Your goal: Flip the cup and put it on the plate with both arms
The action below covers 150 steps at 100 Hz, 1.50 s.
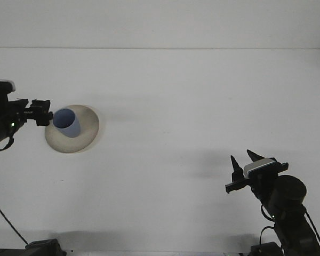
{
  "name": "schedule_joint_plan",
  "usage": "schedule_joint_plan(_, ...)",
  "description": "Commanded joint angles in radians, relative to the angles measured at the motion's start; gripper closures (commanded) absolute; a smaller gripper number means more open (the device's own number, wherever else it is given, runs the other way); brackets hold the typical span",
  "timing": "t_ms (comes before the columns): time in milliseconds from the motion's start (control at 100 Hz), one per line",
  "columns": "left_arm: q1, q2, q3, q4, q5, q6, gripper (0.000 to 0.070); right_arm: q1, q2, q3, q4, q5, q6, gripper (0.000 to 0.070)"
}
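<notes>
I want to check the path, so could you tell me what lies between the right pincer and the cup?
Nothing: in the front view only bare white table separates the right pincer from the blue cup.
</notes>
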Motion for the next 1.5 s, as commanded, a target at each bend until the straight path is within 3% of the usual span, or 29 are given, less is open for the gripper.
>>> schedule_joint_plan(0,-0.015,-0.062,-0.024,-0.003,0.007,0.016,0.0448,-0.004,-0.003,0.007,0.019,0.012,0.025,0.0343)
schedule_joint_plan(110,-0.029,-0.213,-0.174,0.071,0.006,0.029,0.0464,-0.016,-0.031,0.006,0.053,0.019,0.067,0.0366)
schedule_joint_plan(190,-0.027,-0.342,-0.356,0.187,0.004,0.057,0.0573,-0.028,-0.059,0.002,0.089,0.055,0.097,0.0403)
schedule_joint_plan(240,-0.025,-0.428,-0.493,0.287,0.002,0.061,0.0693,-0.034,-0.076,-0.005,0.121,0.069,0.109,0.0522)
schedule_joint_plan(290,-0.024,-0.517,-0.632,0.401,0.001,0.043,0.0685,-0.039,-0.091,-0.016,0.156,0.072,0.124,0.07)
schedule_joint_plan(420,-0.024,-0.725,-0.962,0.683,-0.002,-0.01,0.0685,-0.047,-0.105,-0.035,0.201,0.086,0.152,0.0697)
schedule_joint_plan(530,-0.024,-0.843,-1.131,0.821,-0.039,-0.036,0.0687,-0.047,-0.105,-0.036,0.205,0.087,0.152,0.0697)
schedule_joint_plan(630,-0.024,-0.887,-1.176,0.809,-0.074,-0.055,0.0688,-0.047,-0.105,-0.036,0.227,0.088,0.148,0.0697)
schedule_joint_plan(850,-0.024,-0.893,-1.175,0.808,-0.074,-0.08,0.0685,-0.047,-0.125,-0.035,0.239,0.086,0.166,0.0697)
schedule_joint_plan(1490,-0.024,-0.895,-1.175,0.811,-0.074,-0.071,0.0685,-0.047,-0.124,-0.035,0.248,0.087,0.167,0.0697)
